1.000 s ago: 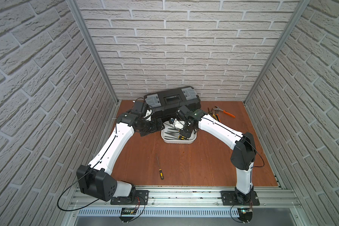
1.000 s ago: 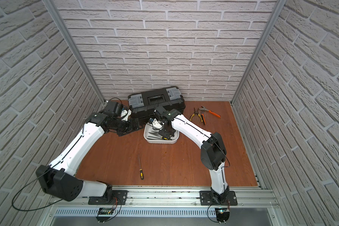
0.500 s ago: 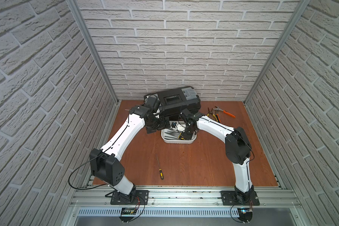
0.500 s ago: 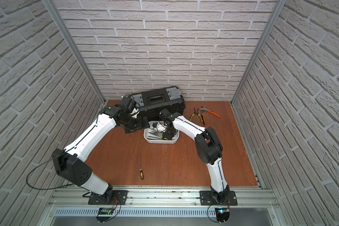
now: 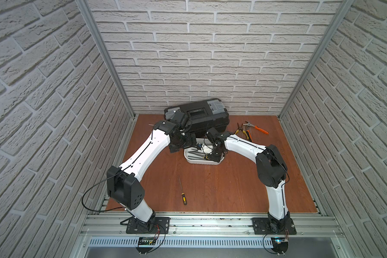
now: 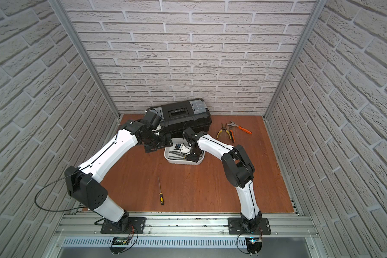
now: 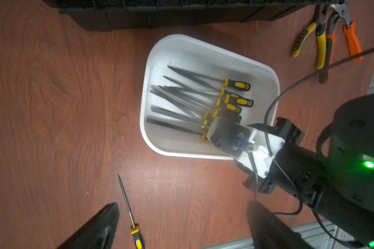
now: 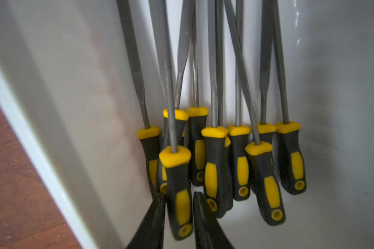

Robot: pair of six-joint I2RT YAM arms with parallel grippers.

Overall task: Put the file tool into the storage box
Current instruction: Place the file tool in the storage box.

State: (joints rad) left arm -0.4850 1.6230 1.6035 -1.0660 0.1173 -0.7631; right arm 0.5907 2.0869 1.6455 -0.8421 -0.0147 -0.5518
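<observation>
The storage box [image 5: 201, 162] [image 6: 181, 162] [image 7: 145, 86], a shallow white tub, holds several file tools with black-and-yellow handles. My right gripper [image 5: 210, 156] [image 6: 191, 157] [image 8: 178, 212] reaches down into its right end. Its jaws flank the handle of one file tool [image 8: 178, 183] with slim gaps on both sides, so the gripper is slightly open. That file lies on the others. My left gripper [image 5: 180, 146] [image 6: 153, 146] [image 7: 181, 226] hovers just left of the box, wide open and empty. Another file tool [image 5: 182, 192] [image 6: 160, 193] [image 7: 127, 204] lies loose on the wooden table in front.
A black toolbox [image 5: 201, 114] [image 6: 183, 114] with grey latches stands right behind the white box. Yellow-handled pliers [image 5: 244, 131] [image 6: 223, 131] and orange-handled pliers [image 5: 258, 128] [image 6: 241, 129] lie at the back right. Brick walls close three sides.
My left arm has swung right, bringing its gripper to the box's left edge. My right gripper has moved down into the box and its jaws have parted slightly from the file handle.
</observation>
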